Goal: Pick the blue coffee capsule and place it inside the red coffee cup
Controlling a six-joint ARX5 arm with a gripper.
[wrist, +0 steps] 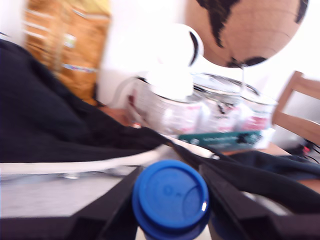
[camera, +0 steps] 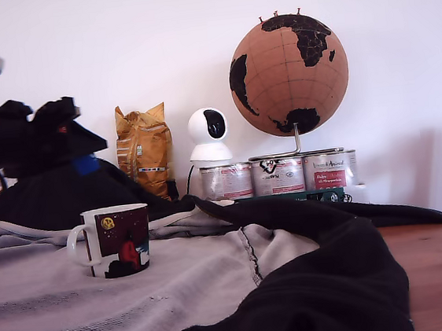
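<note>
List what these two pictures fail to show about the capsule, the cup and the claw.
- Cup inside: hidden by its own wall in the exterior view; the cup is outside the wrist view.
- Capsule lower body: cut off by the wrist view's edge; in the exterior view only a blue patch shows.
- Claw: fingers blurred and cropped in the wrist view, so contact with the capsule is unclear.
- Tin labels: too small to read.
</note>
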